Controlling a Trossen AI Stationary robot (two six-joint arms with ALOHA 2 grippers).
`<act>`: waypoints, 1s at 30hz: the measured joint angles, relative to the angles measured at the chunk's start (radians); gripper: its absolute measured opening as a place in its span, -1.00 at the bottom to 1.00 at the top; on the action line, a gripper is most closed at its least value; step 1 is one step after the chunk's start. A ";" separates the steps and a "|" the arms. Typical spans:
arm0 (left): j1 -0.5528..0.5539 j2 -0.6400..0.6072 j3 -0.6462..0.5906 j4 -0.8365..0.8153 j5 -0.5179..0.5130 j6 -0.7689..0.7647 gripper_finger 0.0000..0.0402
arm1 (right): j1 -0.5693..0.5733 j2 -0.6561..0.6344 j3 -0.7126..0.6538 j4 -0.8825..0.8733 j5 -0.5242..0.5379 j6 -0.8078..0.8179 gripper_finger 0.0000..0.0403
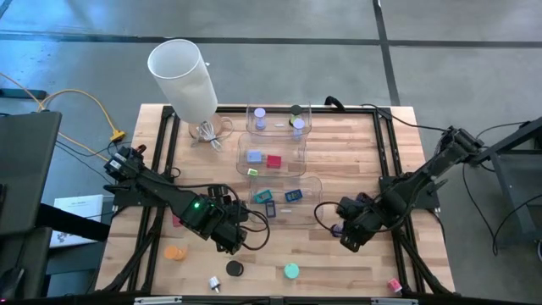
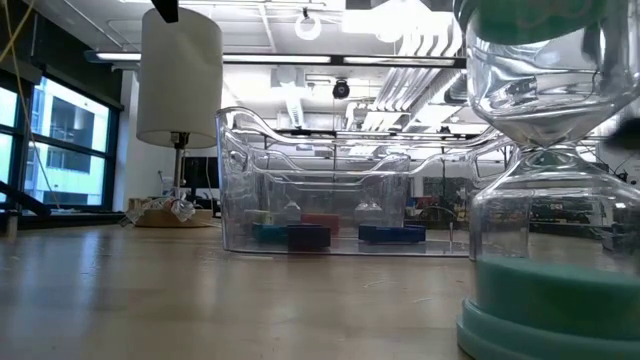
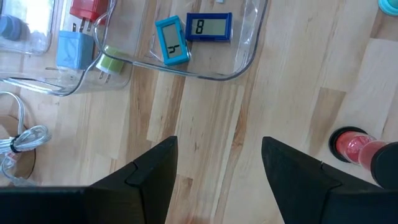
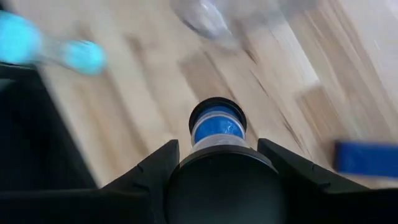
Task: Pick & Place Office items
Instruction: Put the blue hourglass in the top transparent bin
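In the high view my left gripper (image 1: 237, 241) hovers over bare wood near the table's near edge, open, and touches nothing. Its wrist view shows the open fingers (image 3: 217, 146) short of a clear bin (image 3: 245, 46) that holds a teal timer (image 3: 171, 40) and a blue timer (image 3: 208, 27). A red sand timer (image 3: 351, 146) stands on the wood beside it. My right gripper (image 1: 343, 237) is shut on a small black-capped sand timer (image 4: 217, 127) with blue filling. Orange-, black- and teal-capped sand timers stand on the table. My right gripper holds the sand timer by its near black end cap (image 4: 217, 171), pinched between the two fingers (image 4: 165, 165). The timer points forward, away from the fingers and along them. Its far black ring (image 4: 217, 109) shows over the wood. It is lifted clear.
Three clear bins (image 1: 275, 157) sit mid-table with coloured pieces inside. A tall white cylinder (image 1: 182, 72) stands at the far left corner. A pink block (image 1: 394, 285) lies near the front right corner. In the low view a teal sand timer (image 2: 545, 290) stands close.
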State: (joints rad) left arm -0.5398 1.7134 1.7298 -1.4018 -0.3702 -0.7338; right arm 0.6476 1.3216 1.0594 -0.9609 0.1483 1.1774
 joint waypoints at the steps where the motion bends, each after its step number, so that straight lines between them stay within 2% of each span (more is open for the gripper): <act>1: 0.000 0.000 0.000 0.000 0.000 0.000 0.11 | 0.000 0.000 0.029 0.005 0.007 -0.021 -0.06; 7: 0.000 0.000 0.000 0.000 -0.001 0.000 0.11 | -0.010 0.000 0.197 0.005 0.083 -0.184 -0.06; 11: 0.000 0.000 0.000 0.000 -0.001 0.000 0.11 | -0.083 -0.001 0.271 -0.009 0.085 -0.284 -0.06; 17: 0.000 0.000 0.000 0.000 -0.001 0.002 0.11 | -0.278 0.008 0.330 -0.023 0.003 -0.462 -0.06; 22: 0.000 0.000 0.000 0.000 -0.001 0.002 0.11 | -0.435 0.032 0.345 -0.033 -0.006 -0.588 -0.06; 30: 0.000 0.000 0.000 0.000 0.011 0.014 0.11 | -0.668 0.127 0.377 0.072 -0.094 -0.773 -0.06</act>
State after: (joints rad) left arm -0.5399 1.7134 1.7298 -1.4021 -0.3592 -0.7200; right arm -0.0200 1.4481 1.4367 -0.8889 0.0538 0.4042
